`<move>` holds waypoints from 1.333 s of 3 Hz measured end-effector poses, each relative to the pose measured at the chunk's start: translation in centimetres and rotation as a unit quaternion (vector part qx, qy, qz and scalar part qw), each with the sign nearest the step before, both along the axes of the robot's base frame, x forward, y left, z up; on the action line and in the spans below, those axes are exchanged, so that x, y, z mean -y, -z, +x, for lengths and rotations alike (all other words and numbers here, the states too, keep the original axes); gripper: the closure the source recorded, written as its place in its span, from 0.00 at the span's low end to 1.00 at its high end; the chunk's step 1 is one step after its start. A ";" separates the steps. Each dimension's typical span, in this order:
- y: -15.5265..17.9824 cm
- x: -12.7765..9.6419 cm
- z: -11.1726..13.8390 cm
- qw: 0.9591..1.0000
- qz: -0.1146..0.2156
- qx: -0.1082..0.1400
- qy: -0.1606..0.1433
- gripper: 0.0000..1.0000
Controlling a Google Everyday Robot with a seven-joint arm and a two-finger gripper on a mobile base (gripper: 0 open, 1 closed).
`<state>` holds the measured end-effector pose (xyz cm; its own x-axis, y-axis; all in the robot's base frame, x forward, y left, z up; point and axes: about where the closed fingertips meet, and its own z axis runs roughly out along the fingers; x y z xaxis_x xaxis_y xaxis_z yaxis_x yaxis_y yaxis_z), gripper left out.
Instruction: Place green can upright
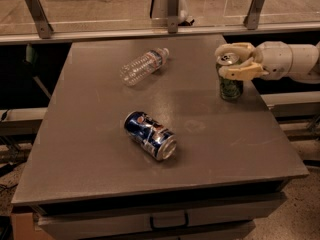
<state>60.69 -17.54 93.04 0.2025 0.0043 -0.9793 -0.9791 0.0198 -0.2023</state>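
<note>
The green can (231,87) stands upright on the grey table (100,134) near its right edge, silver top up. My gripper (231,61) reaches in from the right and its cream fingers (241,73) sit on either side of the can's top, starting to open. The can's base rests on the table surface.
A blue can with a red and white logo (150,135) lies on its side at the table's middle. A clear plastic bottle (143,66) lies on its side at the back. A rail with metal posts (39,15) runs behind the table. A drawer handle (169,220) shows below the front edge.
</note>
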 end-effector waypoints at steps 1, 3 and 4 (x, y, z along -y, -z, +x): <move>0.8 1.4 -0.2 1.000 0.018 -0.010 0.004 0.62; 0.6 1.7 -0.2 1.000 0.021 -0.011 0.006 0.16; 0.7 2.8 -0.4 1.000 0.017 -0.004 0.016 0.00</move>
<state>60.28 -20.30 92.30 0.1953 0.0306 -0.9803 -0.9795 0.0575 -0.1933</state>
